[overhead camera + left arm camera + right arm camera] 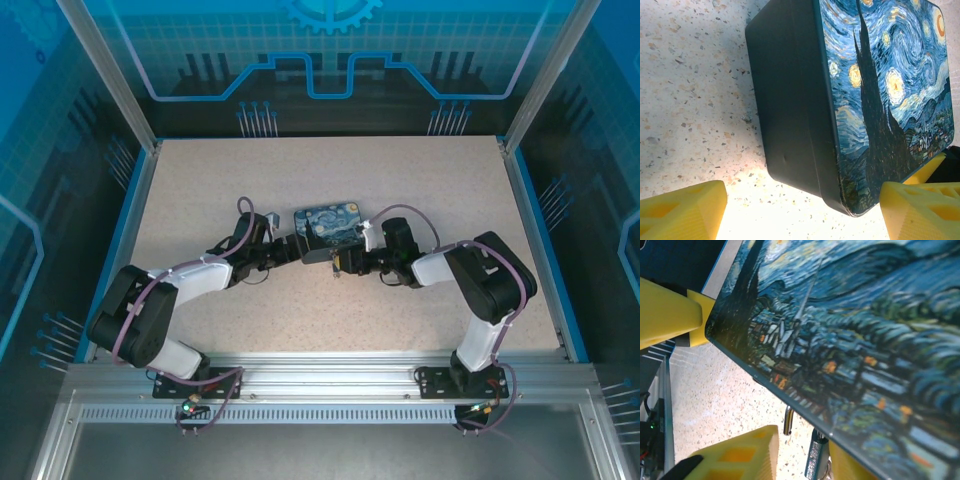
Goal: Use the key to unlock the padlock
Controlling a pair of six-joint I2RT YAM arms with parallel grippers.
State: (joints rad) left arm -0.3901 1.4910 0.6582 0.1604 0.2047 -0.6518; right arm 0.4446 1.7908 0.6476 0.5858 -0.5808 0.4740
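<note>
The padlock (816, 456) hangs under the front edge of the blue-and-yellow painted tin (865, 340). Its dark metal body points down, and a silvery shackle leg (789, 420) shows to its left with its lower end apart from the body. A small ring peeks out at the body's bottom; the key itself is hidden. My right gripper (805, 455) stands open around the padlock, whose body is close to the right finger and a clear gap from the left finger (740, 455). My left gripper (802, 212) is open wide around the tin's (790, 100) near corner.
In the top view both grippers meet at the tin (328, 228) in the middle of the speckled table (200, 180), left gripper (285, 250) at its left end, right gripper (345, 263) at its front. Blue walls and metal posts ring the table.
</note>
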